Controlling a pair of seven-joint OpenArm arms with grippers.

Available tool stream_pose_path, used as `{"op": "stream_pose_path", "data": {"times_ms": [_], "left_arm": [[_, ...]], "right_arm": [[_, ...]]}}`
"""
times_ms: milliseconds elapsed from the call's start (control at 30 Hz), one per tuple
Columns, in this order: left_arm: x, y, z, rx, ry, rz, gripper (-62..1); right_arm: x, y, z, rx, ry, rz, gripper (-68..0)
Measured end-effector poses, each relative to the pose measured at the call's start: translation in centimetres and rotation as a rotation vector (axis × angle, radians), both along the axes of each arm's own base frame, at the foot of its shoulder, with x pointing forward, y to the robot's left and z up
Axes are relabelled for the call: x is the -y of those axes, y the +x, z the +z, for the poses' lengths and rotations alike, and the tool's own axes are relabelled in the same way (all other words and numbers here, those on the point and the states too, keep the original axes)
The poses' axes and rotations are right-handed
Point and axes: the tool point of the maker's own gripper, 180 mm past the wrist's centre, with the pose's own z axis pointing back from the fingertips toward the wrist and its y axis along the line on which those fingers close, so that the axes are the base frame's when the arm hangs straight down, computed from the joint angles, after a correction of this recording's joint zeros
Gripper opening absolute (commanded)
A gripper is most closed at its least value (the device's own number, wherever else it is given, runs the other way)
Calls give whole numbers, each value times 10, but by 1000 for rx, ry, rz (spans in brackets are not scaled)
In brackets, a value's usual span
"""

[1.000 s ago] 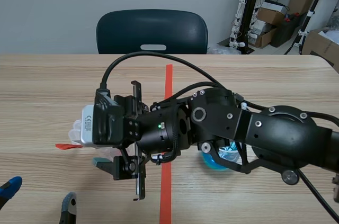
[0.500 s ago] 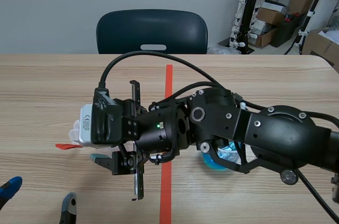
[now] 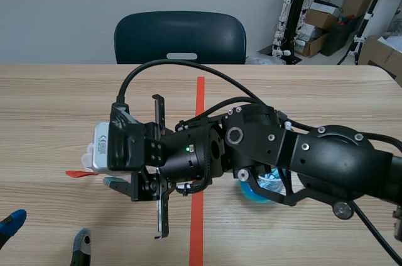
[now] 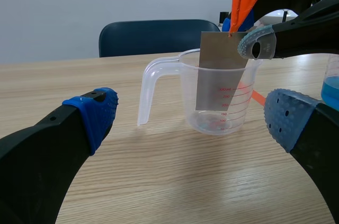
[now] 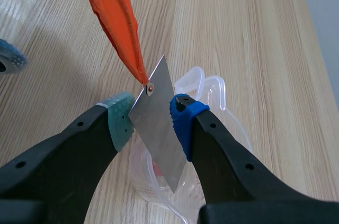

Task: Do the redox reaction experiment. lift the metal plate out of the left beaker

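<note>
Right tool (image 5: 152, 123), closing around thin grey metal plate (image 5: 161, 147), has edged slightly; plate's lower end still inside clear plastic handled beaker (image 4: 217, 122) left of red line on tabletop; lift unfinished; left tool (image 4: 193, 115) spread.

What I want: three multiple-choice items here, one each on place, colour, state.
1. The metal plate has its lower end:
A. flat on the table
B. inside the clear beaker
C. in the blue liquid

2. The tag on the plate is:
A. orange
B. green
C. white

3. The left gripper is:
A. shut on the plate
B. open and empty
C. shut on the beaker's handle

Key: 1 B, its lower edge shows through the beaker wall; 2 A, an orange strip sits at its top corner; 3 B, its fingers stand wide apart.
</note>
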Motion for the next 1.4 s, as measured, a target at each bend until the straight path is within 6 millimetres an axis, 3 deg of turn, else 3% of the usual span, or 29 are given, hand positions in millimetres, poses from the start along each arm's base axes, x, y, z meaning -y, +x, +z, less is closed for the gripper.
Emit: {"op": "stream_pose_path", "data": {"times_ms": [333,700,900,1400], "left_arm": [[0,0,0,0,0,0,-27],[0,0,0,0,0,0,-27],[0,0,0,0,0,0,-27],[0,0,0,0,0,0,-26]], "right_arm": [[-1,1,2,5,10,-4,-671],[0,12,10,0,33,-37,-669],[4,32,24,-85,95,-136,-669],[9,47,36,-310,188,-263,-669]]}}
